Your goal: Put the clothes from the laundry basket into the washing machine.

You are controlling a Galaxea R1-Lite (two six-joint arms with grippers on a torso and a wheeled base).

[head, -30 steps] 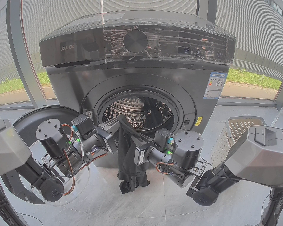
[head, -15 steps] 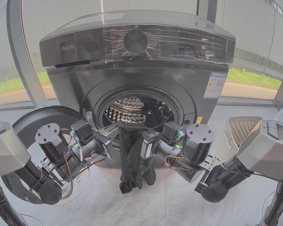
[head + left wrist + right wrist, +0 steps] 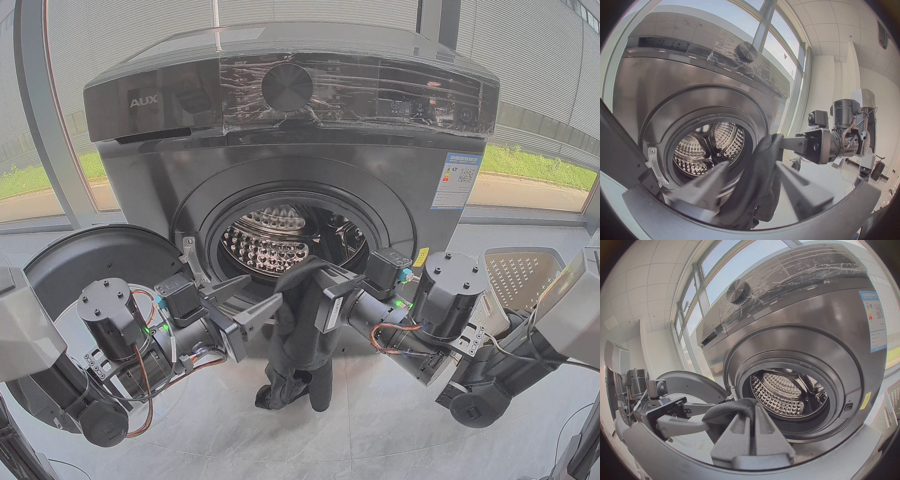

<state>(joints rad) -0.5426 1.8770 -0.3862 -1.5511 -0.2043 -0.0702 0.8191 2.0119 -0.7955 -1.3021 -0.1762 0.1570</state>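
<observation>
While the washing machine [image 3: 287, 162] stands with its round door [image 3: 94, 262] swung open to the left, the laundry basket [image 3: 522, 272] sits on the floor at its right. A black garment [image 3: 300, 337] hangs before the drum opening, its top pinched in the right gripper [image 3: 322, 272]. The left gripper [image 3: 265, 287] is just beside it, fingers spread apart.

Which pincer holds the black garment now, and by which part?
The right pincer is shut on the black garment at its bunched top; the left pincer is open, empty.
</observation>
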